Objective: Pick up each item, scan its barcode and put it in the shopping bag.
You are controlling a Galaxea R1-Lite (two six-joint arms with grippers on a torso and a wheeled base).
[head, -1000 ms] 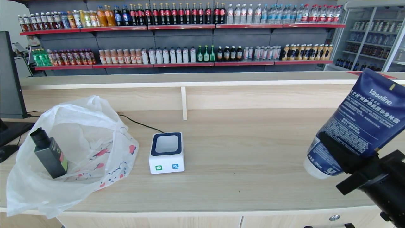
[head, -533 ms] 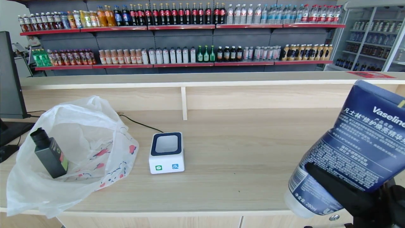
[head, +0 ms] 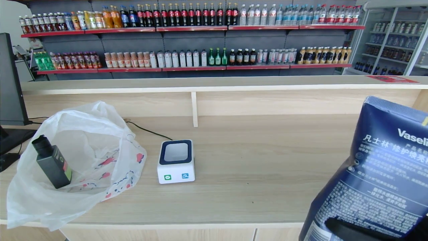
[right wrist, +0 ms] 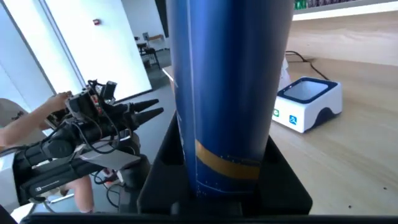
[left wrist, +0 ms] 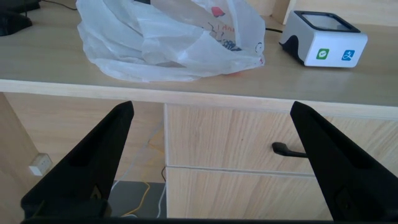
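one blue tube [head: 384, 167] sits in the near right corner of the head view, lifted above the counter's front edge and tilted, its flat end up. the right gripper [right wrist: 227, 186] is clenched around the tube's lower part, with a black finger on either side of it in the right wrist view. the left gripper [left wrist: 211, 162] is held level in front of the counter, a little above the height of its top, its two fingers spread wide with nothing between them. on the wooden counter [head: 267, 167], left of the middle, stands the white scanner [head: 176, 161] with its dark-framed window facing up, well apart from the tube. near it, further left, the shopping bag [head: 87, 157] of thin white plastic lies slumped with its mouth open, and a dark bottle [head: 51, 162] with a black cap leans inside it. a black cable [head: 147, 130] runs from behind the bag toward the scanner. a dark monitor [head: 10, 83] stands at the far left edge. beyond the counter's raised ledge, red shelves [head: 194, 68] carry rows of drink bottles, and a glass-door fridge [head: 391, 40] stands at the far right
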